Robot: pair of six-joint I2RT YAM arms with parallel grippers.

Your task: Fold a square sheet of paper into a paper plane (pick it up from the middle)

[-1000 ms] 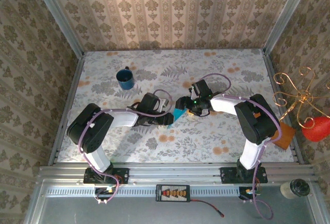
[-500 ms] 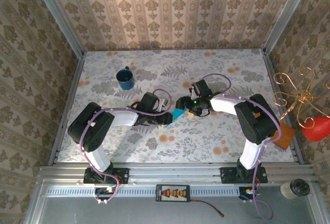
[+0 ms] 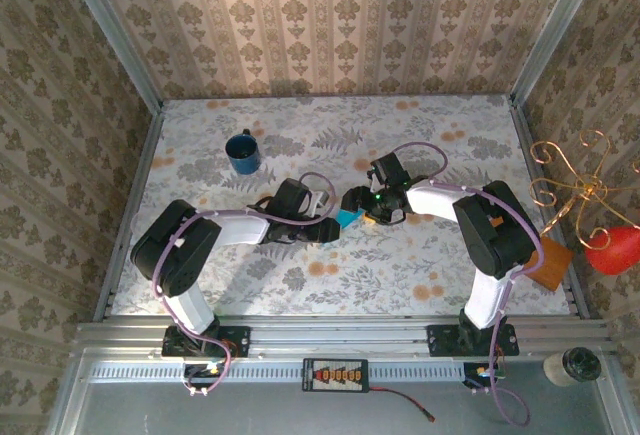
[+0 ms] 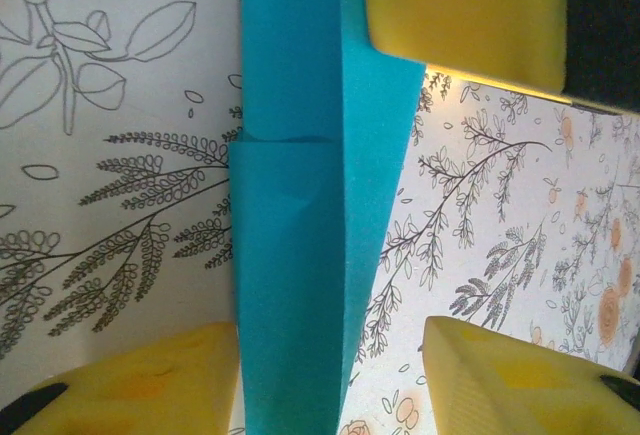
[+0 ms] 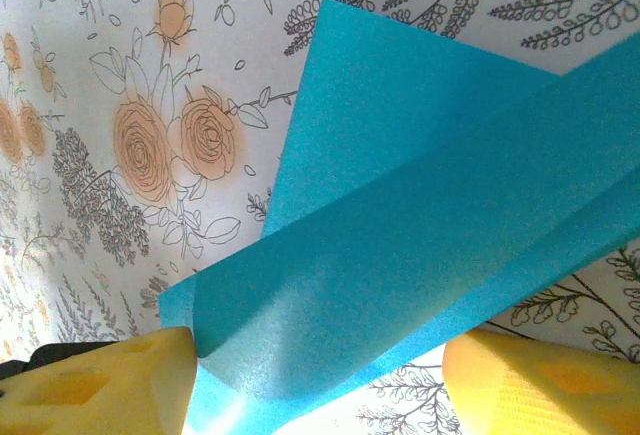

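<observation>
The square sheet of paper [image 3: 347, 218] is folded into a narrow turquoise shape and lies on the floral table between the two grippers. In the left wrist view the paper [image 4: 290, 255] runs lengthwise between my left gripper's [image 4: 325, 355] yellow pads. It touches the left pad [image 4: 130, 380], and a gap separates it from the right pad. The jaws stand open. The yellow pad at the upper right of that view is a right gripper finger [image 4: 465, 15] resting over the paper. My right gripper [image 5: 315, 375] stands open astride a raised flap of the paper [image 5: 420, 225]. No finished paper plane is to be seen.
A dark blue mug [image 3: 242, 151] stands at the back left of the table. An orange-brown board [image 3: 553, 263] sits at the right edge, beside a red object [image 3: 612, 248] on a wire stand. Patterned walls enclose the table on three sides.
My left gripper's jaws have opened off the paper. The paper's visible tip has shifted slightly away from the arms' bases. The right gripper has barely moved.
</observation>
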